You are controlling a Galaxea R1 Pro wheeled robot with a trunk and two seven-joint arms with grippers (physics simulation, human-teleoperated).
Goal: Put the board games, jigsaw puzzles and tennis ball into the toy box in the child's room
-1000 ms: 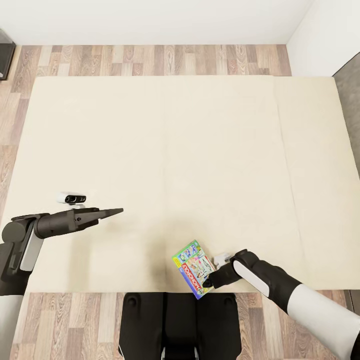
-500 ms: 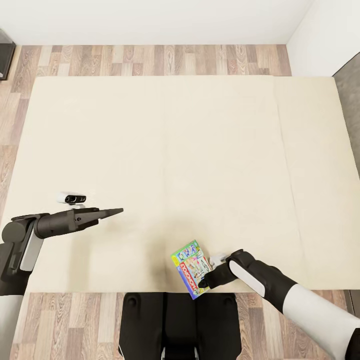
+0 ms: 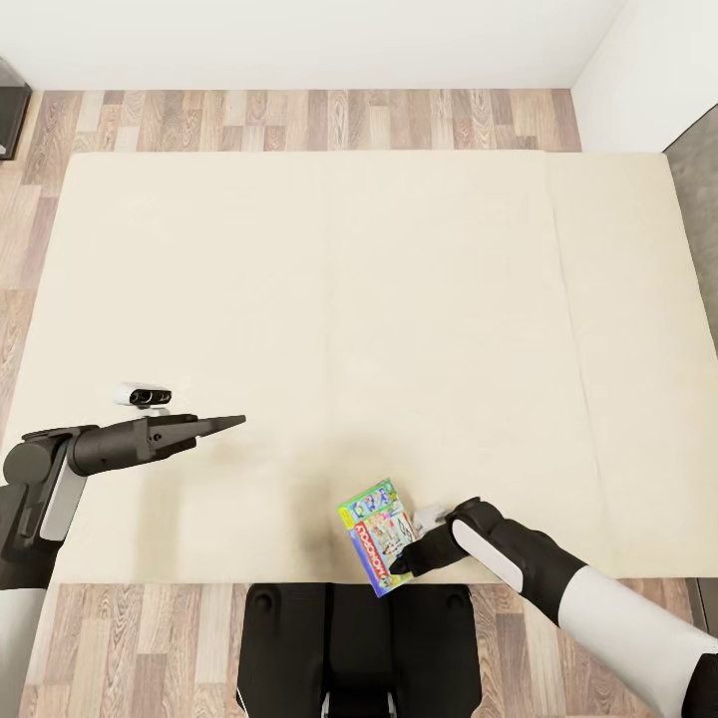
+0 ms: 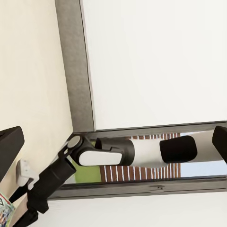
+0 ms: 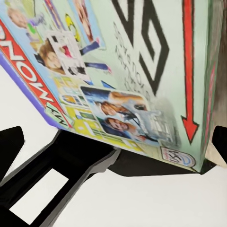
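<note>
One of the board games, the Monopoly box, lies on the beige bed at its front edge, one corner poking past the mattress. My right gripper is against the box's near right corner. In the right wrist view the printed lid is tilted and very close, and the right gripper stands open with its fingers wide beside the box's lower corner. My left gripper hovers over the bed's left part, apart from the box; the left wrist view shows this gripper open and empty.
Wood-plank floor runs beyond the bed and along its left side. A dark cabinet stands at the far left, a grey padded panel at the right. My own base stands against the bed's front edge.
My right gripper has shifted slightly left along the bed's front edge, and the Monopoly box has slid left and turned a little with it. The left arm has not moved.
</note>
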